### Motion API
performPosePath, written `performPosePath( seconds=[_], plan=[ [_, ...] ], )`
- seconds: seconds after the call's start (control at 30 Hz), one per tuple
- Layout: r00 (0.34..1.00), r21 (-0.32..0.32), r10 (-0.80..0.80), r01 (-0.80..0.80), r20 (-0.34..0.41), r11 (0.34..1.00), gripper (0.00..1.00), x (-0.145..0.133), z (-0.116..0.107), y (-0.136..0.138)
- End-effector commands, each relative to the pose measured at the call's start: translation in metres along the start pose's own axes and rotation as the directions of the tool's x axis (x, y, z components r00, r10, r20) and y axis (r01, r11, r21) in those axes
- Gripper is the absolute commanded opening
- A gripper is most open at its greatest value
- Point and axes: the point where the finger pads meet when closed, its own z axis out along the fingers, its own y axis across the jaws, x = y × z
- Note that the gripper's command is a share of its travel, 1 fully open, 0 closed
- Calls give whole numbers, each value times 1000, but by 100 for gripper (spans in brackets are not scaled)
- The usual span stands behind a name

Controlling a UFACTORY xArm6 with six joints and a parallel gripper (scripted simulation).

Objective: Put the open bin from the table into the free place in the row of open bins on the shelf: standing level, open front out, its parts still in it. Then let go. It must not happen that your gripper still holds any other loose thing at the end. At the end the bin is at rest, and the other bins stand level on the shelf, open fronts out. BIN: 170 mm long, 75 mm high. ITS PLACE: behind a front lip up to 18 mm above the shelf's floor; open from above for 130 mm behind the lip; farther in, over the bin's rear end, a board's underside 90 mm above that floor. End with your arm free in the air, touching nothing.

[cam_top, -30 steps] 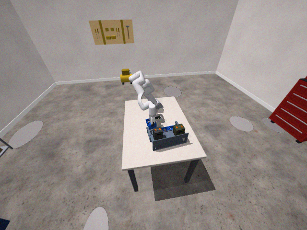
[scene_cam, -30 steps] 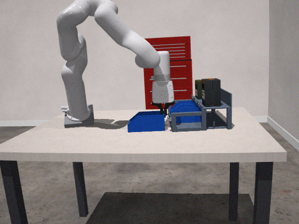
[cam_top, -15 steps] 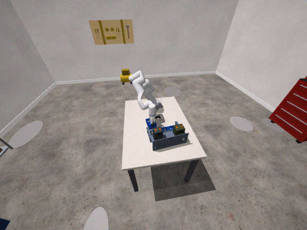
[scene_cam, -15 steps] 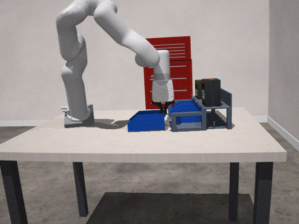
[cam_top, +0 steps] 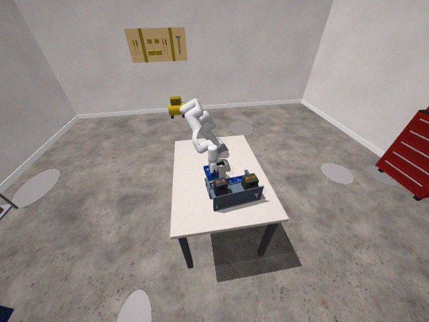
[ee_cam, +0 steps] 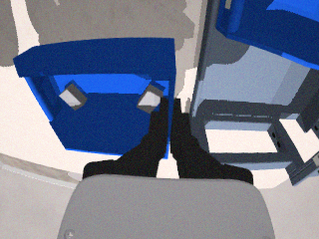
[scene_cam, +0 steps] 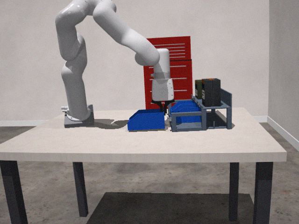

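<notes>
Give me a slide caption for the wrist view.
Gripper pinching the rear wall of the blue bin just above the table, beside the grey shelf.

The white table (scene_cam: 145,147) carries 2 items directly: the arm base (scene_cam: 78,118) and the grey shelf (scene_cam: 201,113). Relative to the fingers (scene_cam: 165,107), the blue open bin is on the base side, the shelf opposite.

Shelf (ee_cam: 219,74) cut off at wrist view's edge, parts (cam_top: 218,181) tiny from above
</notes>
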Motion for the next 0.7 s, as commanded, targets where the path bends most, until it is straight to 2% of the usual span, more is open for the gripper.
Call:
performPosePath(
  seconds=[0.0,0.37,0.53,0.67],
  plan=[
    [1000,-5,1,-1,0,1000,0,0,-7,2],
    [1000,-5,1,-1,0,1000,0,0,-7,2],
    [1000,-5,1,-1,0,1000,0,0,-19,2],
    [1000,-5,1,-1,0,1000,0,0,-19,2]
  ],
)
